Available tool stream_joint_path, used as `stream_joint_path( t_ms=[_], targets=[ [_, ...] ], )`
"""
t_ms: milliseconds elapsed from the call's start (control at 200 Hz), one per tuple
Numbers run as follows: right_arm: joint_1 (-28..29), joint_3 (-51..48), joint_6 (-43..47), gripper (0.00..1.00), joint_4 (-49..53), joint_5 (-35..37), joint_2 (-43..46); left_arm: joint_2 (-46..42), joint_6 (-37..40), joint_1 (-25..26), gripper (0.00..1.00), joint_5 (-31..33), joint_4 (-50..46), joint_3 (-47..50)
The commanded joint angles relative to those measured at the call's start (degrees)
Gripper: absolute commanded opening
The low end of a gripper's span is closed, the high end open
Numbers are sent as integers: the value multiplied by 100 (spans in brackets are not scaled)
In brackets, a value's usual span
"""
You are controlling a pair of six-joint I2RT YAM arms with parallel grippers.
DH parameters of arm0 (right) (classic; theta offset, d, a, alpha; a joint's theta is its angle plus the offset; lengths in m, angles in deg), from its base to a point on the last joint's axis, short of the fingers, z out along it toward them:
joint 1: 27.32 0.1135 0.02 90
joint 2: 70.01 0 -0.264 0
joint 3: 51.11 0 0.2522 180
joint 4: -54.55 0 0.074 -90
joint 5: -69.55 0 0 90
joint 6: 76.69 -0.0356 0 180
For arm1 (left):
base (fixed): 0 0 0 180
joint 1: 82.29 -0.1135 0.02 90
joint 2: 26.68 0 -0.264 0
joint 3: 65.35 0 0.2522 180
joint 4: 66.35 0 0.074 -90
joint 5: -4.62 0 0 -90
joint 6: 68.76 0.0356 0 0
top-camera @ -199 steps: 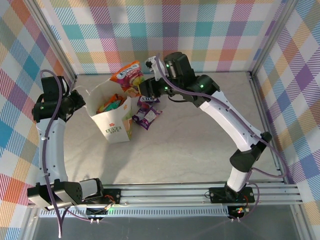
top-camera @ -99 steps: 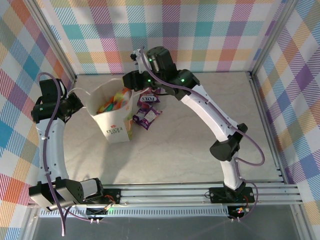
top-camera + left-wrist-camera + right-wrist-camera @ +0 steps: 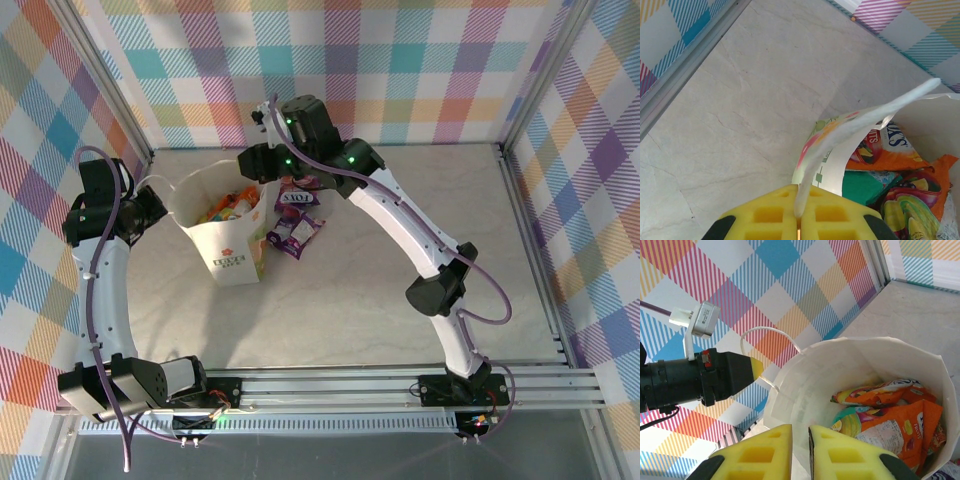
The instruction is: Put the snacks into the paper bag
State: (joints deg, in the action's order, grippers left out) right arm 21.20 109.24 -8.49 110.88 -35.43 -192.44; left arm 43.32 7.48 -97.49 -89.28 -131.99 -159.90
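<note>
The white paper bag (image 3: 228, 252) stands open at the back left of the table. My left gripper (image 3: 160, 196) is to its left, shut on the bag's white cord handle (image 3: 865, 117), which runs between the yellow pads (image 3: 799, 220). My right gripper (image 3: 245, 168) hovers over the bag's mouth (image 3: 840, 365); its jaws (image 3: 800, 432) stand a narrow gap apart with nothing between them. Inside the bag lie snacks: orange-red packets (image 3: 875, 392) and a teal-green one (image 3: 862, 185). Two purple packets (image 3: 296, 232) lie on the table right of the bag.
Checked walls with metal rails (image 3: 130, 130) close in the back and sides. The left gripper's yellow tip (image 3: 756, 367) shows beside the bag's far rim. Bare tabletop (image 3: 380, 300) lies in front and to the right.
The right arm carried an orange-red packet from behind the bag to over its mouth; the packet now lies inside and the jaws are empty. The left gripper kept its hold on the handle.
</note>
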Motion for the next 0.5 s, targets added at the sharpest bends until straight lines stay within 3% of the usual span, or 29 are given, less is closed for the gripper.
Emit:
stream_joint_path(
  t_ms=[0, 200, 495],
  targets=[
    [48, 11, 210, 17, 173, 66, 379, -82, -55, -108, 7, -111, 108, 75],
    [44, -833, 619, 17, 219, 579, 1179, -80, -42, -106, 6, -76, 86, 56],
    [-21, -3536, 813, 21, -436, 1686, 3017, -80, -39, -106, 5, -55, 29, 3]
  ],
)
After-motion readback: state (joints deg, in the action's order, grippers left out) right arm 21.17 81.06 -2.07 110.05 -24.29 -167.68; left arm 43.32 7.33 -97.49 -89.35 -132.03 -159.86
